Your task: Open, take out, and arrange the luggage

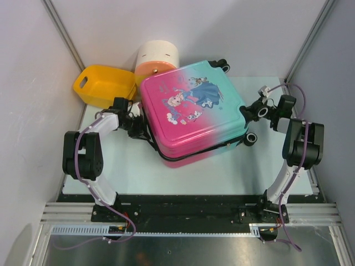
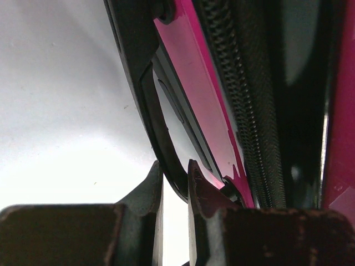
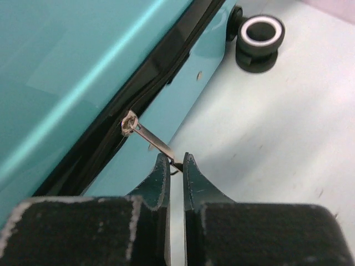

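The luggage (image 1: 191, 113) lies flat on the worktop (image 1: 166, 172) between our arms, with our right tool (image 3: 175, 162) pinching its zip pull (image 3: 150, 138) at the teal end and our left tool (image 2: 174, 167) clamping its pink-side handle (image 2: 151, 119).

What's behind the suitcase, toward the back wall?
A cream-and-orange round box stands behind the suitcase, a yellow basket beside it; the suitcase covers the box's lower part, so its footing is unseen.

Luggage (image 1: 191, 113): hard shell, pink fading to teal, cartoon princess print
Pose: lying flat, print up, skewed
Place: centre of frame
Wheels (image 1: 251, 138): black, at right end
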`<control>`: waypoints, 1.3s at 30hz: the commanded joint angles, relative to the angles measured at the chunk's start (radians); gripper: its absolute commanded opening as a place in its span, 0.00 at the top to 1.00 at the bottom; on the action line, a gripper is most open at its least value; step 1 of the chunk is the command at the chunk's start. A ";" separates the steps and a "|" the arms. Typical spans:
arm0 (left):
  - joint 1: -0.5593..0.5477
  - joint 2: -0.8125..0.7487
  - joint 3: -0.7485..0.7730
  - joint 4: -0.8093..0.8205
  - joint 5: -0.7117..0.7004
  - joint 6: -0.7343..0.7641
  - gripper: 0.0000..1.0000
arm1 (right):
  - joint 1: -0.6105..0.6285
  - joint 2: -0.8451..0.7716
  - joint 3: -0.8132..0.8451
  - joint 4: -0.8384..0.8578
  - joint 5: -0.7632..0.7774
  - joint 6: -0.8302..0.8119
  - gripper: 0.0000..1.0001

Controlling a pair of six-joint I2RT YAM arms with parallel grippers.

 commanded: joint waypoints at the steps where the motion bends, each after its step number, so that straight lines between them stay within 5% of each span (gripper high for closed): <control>1: 0.062 0.066 -0.006 0.043 -0.280 0.200 1.00 | 0.023 0.061 0.167 0.078 0.088 0.097 1.00; 8: 0.052 0.048 -0.020 0.062 -0.251 0.182 1.00 | 0.079 0.142 0.233 0.137 0.090 0.302 1.00; 9: 0.050 0.040 -0.024 0.074 -0.242 0.182 1.00 | 0.084 0.150 0.238 0.140 0.083 0.339 0.98; 11: 0.050 0.016 -0.031 0.085 -0.213 0.182 0.99 | 0.092 0.155 0.244 0.128 0.076 0.416 0.78; 14: 0.050 -0.026 -0.032 0.091 -0.186 0.183 0.81 | 0.084 0.129 0.244 0.023 0.077 0.422 0.54; 18: 0.061 -0.093 -0.021 0.093 -0.136 0.138 0.45 | 0.055 0.069 0.244 -0.148 0.103 0.369 0.39; 21: 0.068 -0.151 -0.006 0.091 -0.072 0.101 0.30 | 0.029 0.017 0.244 -0.238 0.119 0.369 0.30; 22: 0.068 -0.168 -0.002 0.093 -0.071 0.096 0.13 | 0.020 -0.009 0.244 -0.267 0.123 0.369 0.22; 24: 0.068 -0.204 -0.003 0.093 -0.070 0.084 0.01 | -0.005 -0.040 0.244 -0.290 0.131 0.343 0.16; 30: 0.139 -0.285 -0.009 0.093 0.005 0.027 0.00 | -0.069 -0.129 0.273 -0.312 0.172 0.355 0.05; 39: 0.090 -0.274 0.023 0.180 0.165 -0.048 0.02 | 0.006 -0.164 0.281 -0.531 0.079 0.263 0.15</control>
